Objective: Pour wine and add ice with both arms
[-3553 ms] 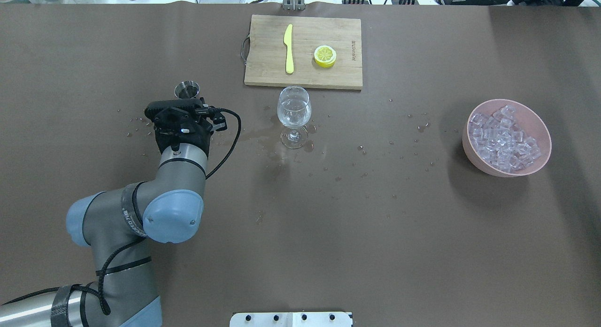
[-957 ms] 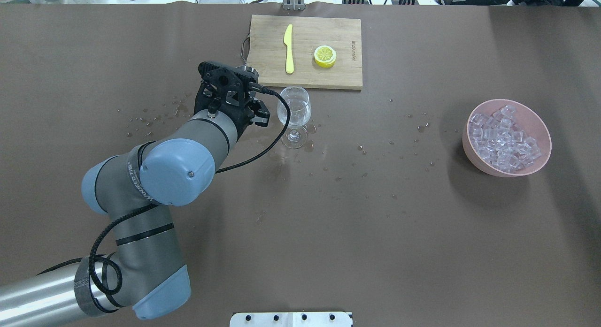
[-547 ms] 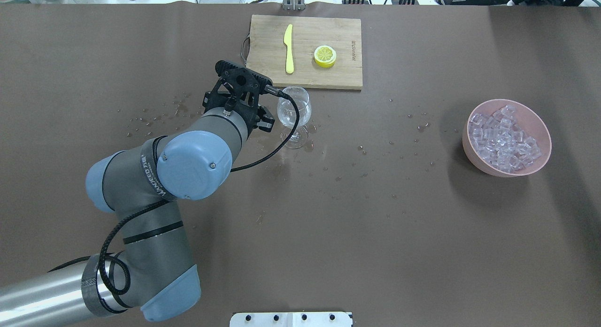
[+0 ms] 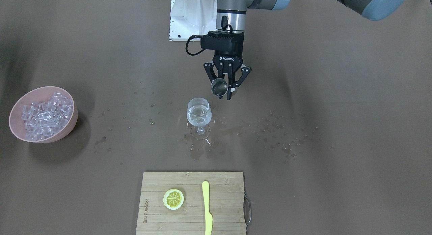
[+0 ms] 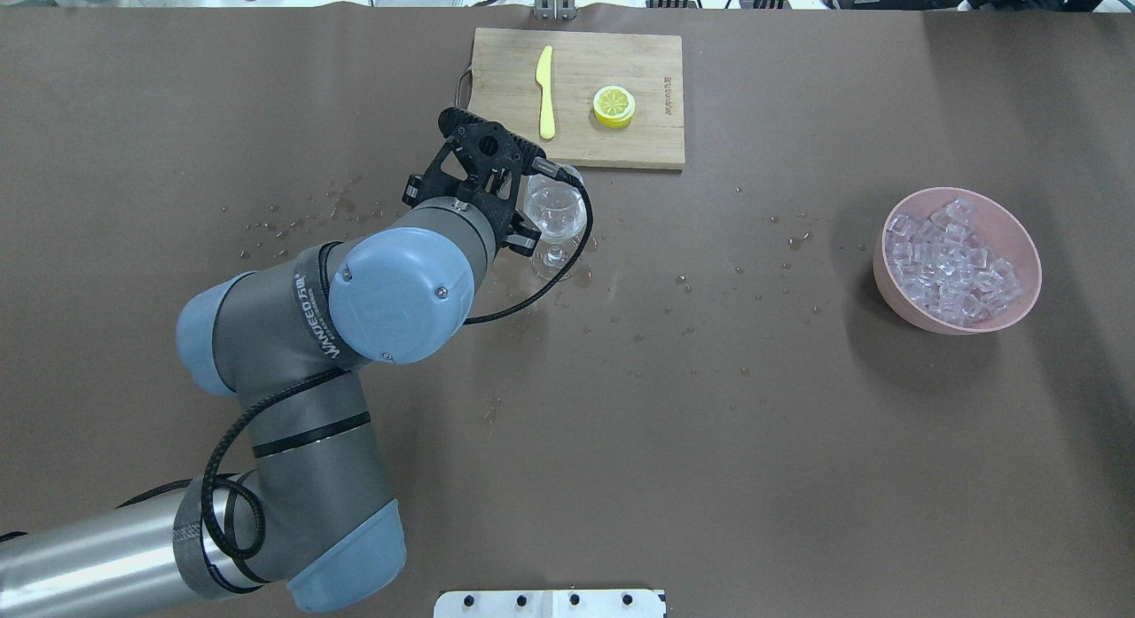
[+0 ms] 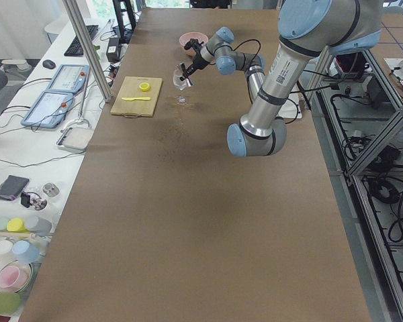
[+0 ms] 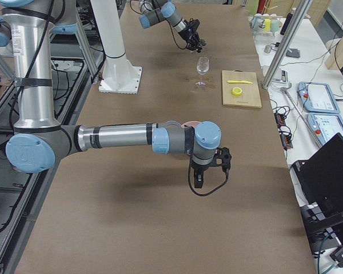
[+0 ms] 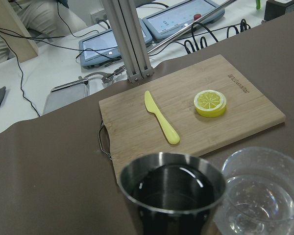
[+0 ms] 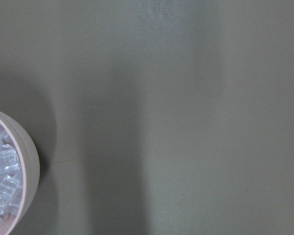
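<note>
My left gripper [image 4: 224,91] is shut on a small steel cup [image 4: 218,87] and holds it in the air just beside the rim of the wine glass [image 4: 199,117], on the robot's side. In the left wrist view the cup [image 8: 171,191] holds liquid and sits next to the glass [image 8: 262,196]. The glass [image 5: 556,217] stands upright with a little clear wine [image 4: 199,119] in it. The ice [image 5: 953,263] fills a pink bowl [image 5: 887,277] at the right. My right gripper [image 7: 208,165] hangs high near the bowl; I cannot tell whether it is open or shut.
A wooden cutting board [image 5: 656,139] with a yellow knife [image 5: 545,90] and a lemon slice [image 5: 614,105] lies behind the glass. Water drops and a small puddle [image 4: 202,150] surround the glass foot. The right wrist view shows the bowl's edge [image 9: 32,156].
My left arm has lifted the steel cup from the table's left part and carried it rightwards to the glass rim. The glass and the bowl have not moved.
</note>
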Available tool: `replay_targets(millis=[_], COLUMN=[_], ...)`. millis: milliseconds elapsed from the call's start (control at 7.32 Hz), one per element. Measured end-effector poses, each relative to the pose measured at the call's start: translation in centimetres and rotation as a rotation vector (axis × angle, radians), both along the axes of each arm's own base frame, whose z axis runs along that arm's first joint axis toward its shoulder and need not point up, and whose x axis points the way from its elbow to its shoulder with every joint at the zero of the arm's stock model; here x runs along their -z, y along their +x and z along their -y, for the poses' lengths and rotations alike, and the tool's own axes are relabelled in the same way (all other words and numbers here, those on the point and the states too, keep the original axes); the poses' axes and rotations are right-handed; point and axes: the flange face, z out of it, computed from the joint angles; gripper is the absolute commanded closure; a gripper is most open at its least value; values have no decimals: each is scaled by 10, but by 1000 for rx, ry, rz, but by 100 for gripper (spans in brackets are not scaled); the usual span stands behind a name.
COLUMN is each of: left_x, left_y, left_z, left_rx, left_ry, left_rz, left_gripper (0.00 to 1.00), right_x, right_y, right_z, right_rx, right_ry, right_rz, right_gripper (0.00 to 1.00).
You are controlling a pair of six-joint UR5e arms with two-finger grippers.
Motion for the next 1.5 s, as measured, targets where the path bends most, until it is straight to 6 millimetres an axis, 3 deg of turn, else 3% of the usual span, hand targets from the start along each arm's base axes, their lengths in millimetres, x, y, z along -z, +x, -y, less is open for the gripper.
replay_targets(millis=[410,820,1503], left_x=[8,29,47], left_y=[4,6,14], left_z=[-3,-3,7], left_rx=[-67,-95,-146], left_ry=[-16,-21,-16], left_rz=[71,126,279], left_gripper=[100,100,100], right_x=[-3,-6,-8], right_y=[0,0,0], right_z=[-1,-1,-1], right_rx=[0,0,-1], right_ry=[-5,-13,-17], right_rz=[0,0,0], right_gripper=[0,0,0])
